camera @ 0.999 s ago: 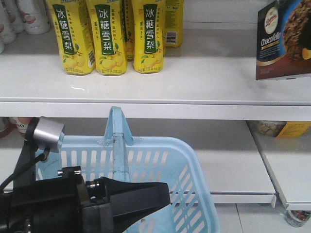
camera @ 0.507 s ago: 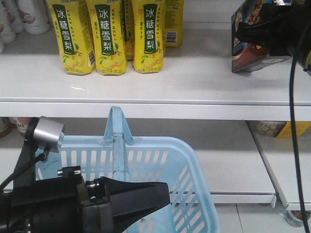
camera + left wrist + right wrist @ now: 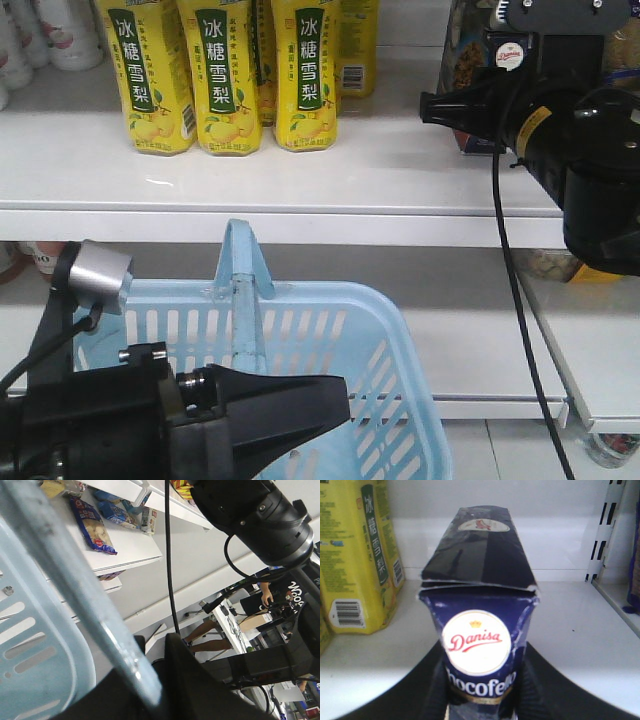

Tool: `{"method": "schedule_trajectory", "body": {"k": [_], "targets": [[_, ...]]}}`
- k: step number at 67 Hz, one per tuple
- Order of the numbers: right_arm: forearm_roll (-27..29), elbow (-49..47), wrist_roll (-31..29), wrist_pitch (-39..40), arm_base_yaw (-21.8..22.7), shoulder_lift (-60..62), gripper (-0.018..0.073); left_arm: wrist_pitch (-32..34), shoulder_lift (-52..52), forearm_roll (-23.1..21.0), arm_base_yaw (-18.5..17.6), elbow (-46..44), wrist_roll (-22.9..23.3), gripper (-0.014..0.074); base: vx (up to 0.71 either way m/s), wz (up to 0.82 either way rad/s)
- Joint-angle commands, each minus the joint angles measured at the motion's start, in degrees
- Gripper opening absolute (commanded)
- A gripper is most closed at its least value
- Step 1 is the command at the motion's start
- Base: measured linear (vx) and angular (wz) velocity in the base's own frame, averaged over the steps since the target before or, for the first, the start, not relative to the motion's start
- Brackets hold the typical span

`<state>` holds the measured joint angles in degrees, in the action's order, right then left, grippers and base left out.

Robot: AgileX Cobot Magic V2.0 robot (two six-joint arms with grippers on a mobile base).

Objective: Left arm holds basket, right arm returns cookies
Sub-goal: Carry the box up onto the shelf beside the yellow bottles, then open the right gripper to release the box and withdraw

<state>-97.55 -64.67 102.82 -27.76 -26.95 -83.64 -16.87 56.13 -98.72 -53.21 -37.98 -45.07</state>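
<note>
Cookies (image 3: 480,645), the navy Chocofello carton with its round Danisa logo, sit pinched between the two dark fingers (image 3: 432,690) of my right tool (image 3: 445,108), which is clamped on the carton's lower sides. In the front view that tool reaches in over the upper white shelf (image 3: 300,180), holding the carton at the shelf's right end, well apart from the yellow pear-drink bottles (image 3: 225,75) on the left. Below, my left tool (image 3: 300,405) grips the light blue basket (image 3: 400,380) by its handle; the wrist view shows the basket handle (image 3: 85,605) running between its black halves. The basket's flat handle (image 3: 240,260) stands upright.
</note>
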Motion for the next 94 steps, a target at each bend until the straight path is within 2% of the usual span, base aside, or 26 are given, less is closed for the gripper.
{"method": "schedule_trajectory", "body": {"k": [1,10,26,34,52,79,94], "targets": [[-5.2,-3.4,0.2,-2.1,0.4,0.2,0.0252,-1.2,-1.0,-3.2,-0.2,-2.0,-0.6,-0.0006,0.00,0.00],[-5.2,-3.6,0.2,-2.1,0.4,-0.3,0.0323,-1.2,-1.0,-3.2,-0.2,-2.0,-0.6,-0.0006,0.00,0.00],[-5.0,-3.6,0.2,-1.8,0.4,-0.2,0.0580,-1.2,-1.0,-3.2,-0.2,-2.0,-0.6,-0.0006,0.00,0.00],[-3.4,-3.6,0.2,-1.5,0.2,0.7,0.0636,-1.2,-1.0,-3.2,-0.2,-2.0,-0.6,-0.0006,0.00,0.00],[2.0,2.0,-6.7,0.9,-2.7,9.2,0.0589,-1.2,-1.0,-3.2,-0.2,-2.0,-0.6,-0.0006,0.00,0.00],[2.1,21.4,-7.1,-0.4,-12.0,34.3,0.0543,-1.2,-1.0,-3.2,-0.2,-2.0,-0.6,-0.0006,0.00,0.00],[2.1,33.2,-7.2,0.1,-13.0,50.7,0.0509,-1.2,-1.0,-3.2,-0.2,-2.0,-0.6,-0.0006,0.00,0.00]]}}
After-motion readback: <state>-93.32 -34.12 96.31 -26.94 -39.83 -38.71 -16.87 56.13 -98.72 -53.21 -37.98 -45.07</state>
